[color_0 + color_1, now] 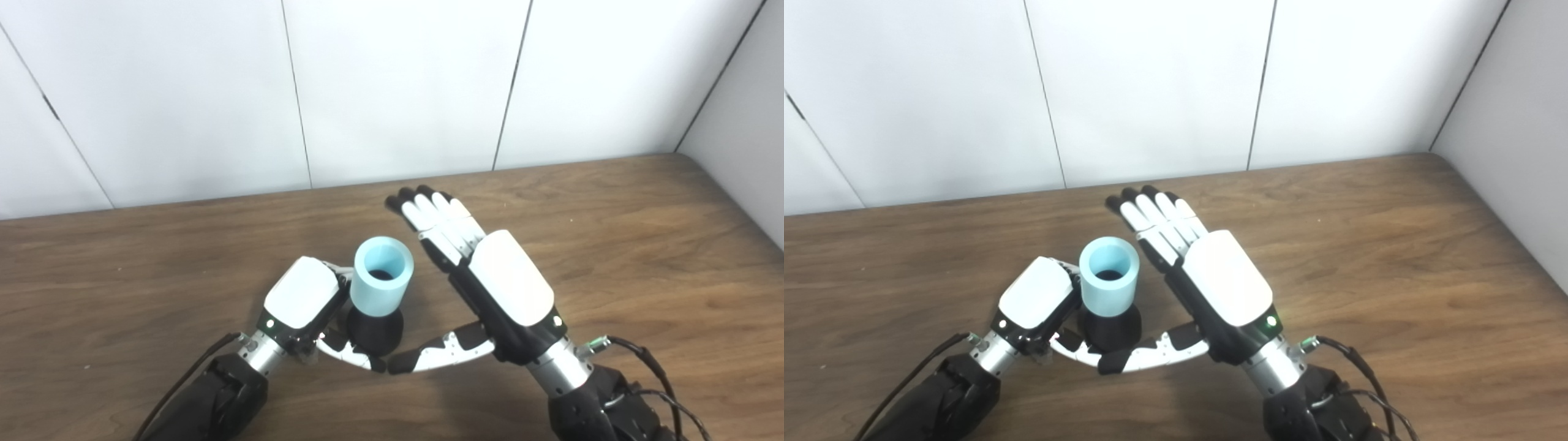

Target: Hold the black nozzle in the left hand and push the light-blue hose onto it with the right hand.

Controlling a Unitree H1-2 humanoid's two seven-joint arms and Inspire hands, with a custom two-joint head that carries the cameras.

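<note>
Left hand point(301, 300): low over the tabletop, white back plate up, wrapped around the nozzle point(375, 331). Thumb curls round the near side of the black base; the other fingers are hidden behind it. Grasping the nozzle.

Right hand point(490, 288): just right of the nozzle, palm turned toward it, fingers point(432, 211) straight and together, pointing away toward the wall. Thumb stretched out leftward along the tabletop, its tip meeting the left thumb tip in front of the nozzle base. Released, holding nothing. Whether the palm touches the hose cannot be told; a narrow gap seems to show between them.

Nozzle: black, flared at the bottom, upright between the two hands near the front middle of the tabletop.

Hose point(383, 277): short light-blue tube, seated on top of the nozzle, standing a little tilted, open end up. Thick pale wall; dark inside, where the black of the nozzle shows at the bottom of the bore.

Tabletop point(643, 245): brown wood grain, dark streaks running left to right. A small pale speck lies far left.

Room: white panelled wall point(398, 86) behind the tabletop, thin dark seams between panels. A second wall meets it at the right, forming a corner.

Arms: black sleeves, silver wrists, cables trailing from both. A green light glows on the right wrist.

No readable writing or labels.
</note>
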